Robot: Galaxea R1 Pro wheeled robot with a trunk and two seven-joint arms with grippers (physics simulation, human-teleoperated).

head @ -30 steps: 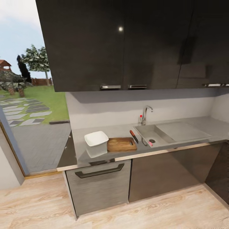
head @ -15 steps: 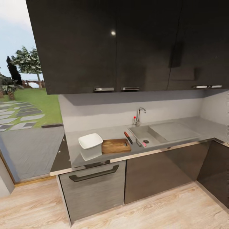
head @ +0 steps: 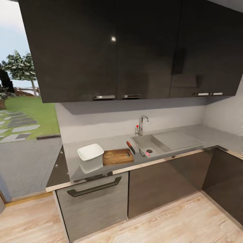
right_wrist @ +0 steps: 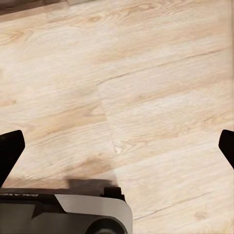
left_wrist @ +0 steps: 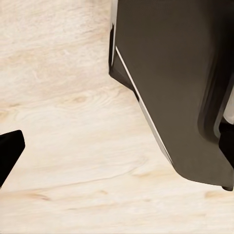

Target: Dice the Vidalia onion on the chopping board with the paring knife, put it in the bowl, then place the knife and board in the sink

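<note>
Right gripper [right_wrist: 117, 146]: its two dark fingertips [right_wrist: 9, 148] sit at opposite edges of the right wrist view, so the fingers are spread wide with nothing between them; below them lies pale wooden floor [right_wrist: 146, 97] and a part of the robot's own base [right_wrist: 68, 212].
Left gripper: both dark fingertips show at opposite edges of the left wrist view, so the fingers are spread wide. Beyond them are floor planks and a dark curved body panel [left_wrist: 170, 87] of the robot.
Arm pose: both arms seem to hang low beside the base, fingers pointed at the floor. That reads as a tucked travel pose, since nothing is within reach yet.
Countertop [head: 111, 143]: well apart from both sets of fingers, across open floor.
Bowl [head: 90, 152]: white and square, set just beside the board's end, likely so the dice have a short way to go.
Chopping board [head: 117, 156]: lies flat near the counter's front edge, between bowl and sink, handy for cutting.
Paring knife [head: 130, 147]: rests between the board and the basin rim.
Sink [head: 162, 138]: basin with drainboard wing, tap [head: 141, 124] behind.
Vidalia onion [head: 147, 154]: a small pink spot in the basin's near corner, by the drain.
Stage: approach; the onion is not yet picked.
</note>
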